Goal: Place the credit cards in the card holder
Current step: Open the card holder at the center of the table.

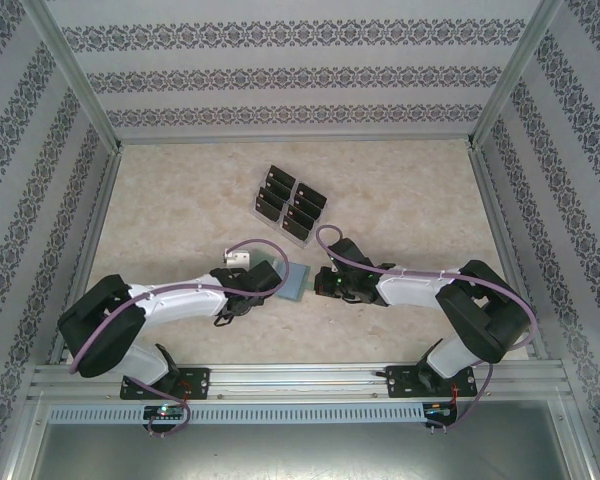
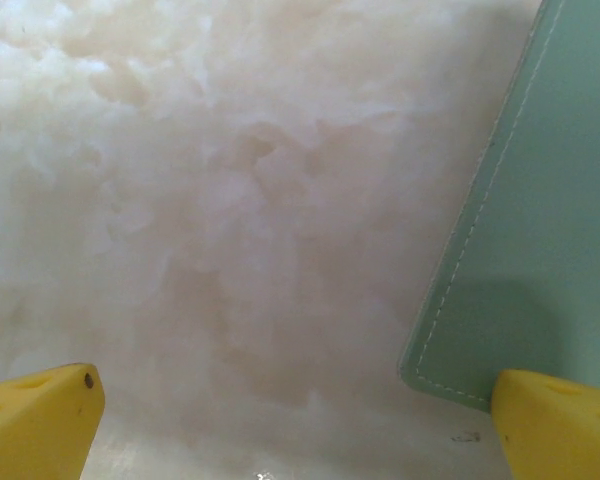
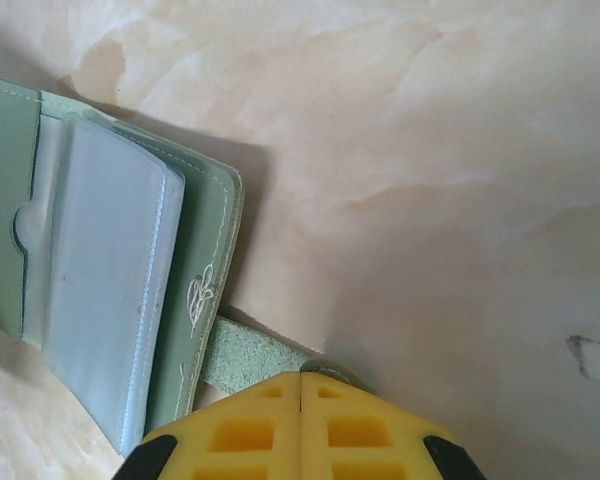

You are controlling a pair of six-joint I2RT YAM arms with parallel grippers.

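The small, flat, sage-green folding card holder [image 1: 292, 281] lay open on the pale marbled bench [image 1: 410, 200], between the two arms and just in front of them. The thin black rectangular credit cards [image 1: 292, 200] stood well apart from it, farther back, upright in the tiers of a clear acrylic rack [image 1: 259, 209].

The holder looked light and limp: soft stitched covers around pale, glossy plastic sleeves [image 3: 110, 290] that would likely flop and slide on the smooth bench unless pinned. Its narrow green closing tab [image 3: 250, 352] and its stitched edges looked like the firm places to take hold. The cards looked stiff, thin and slippery, best pinched across the top edge that stood clear of the rack.

The right tool [image 3: 300, 420] had its yellow fingers pressed together, and the tab ran straight in beneath their tips, so it appeared clamped on that tab. The left tool [image 2: 300, 430] stood spread as wide as it goes and held nothing; one fingertip [image 2: 555, 425] sat at the corner of the holder's outer cover, though contact could not be told, and the other hung over bare bench.
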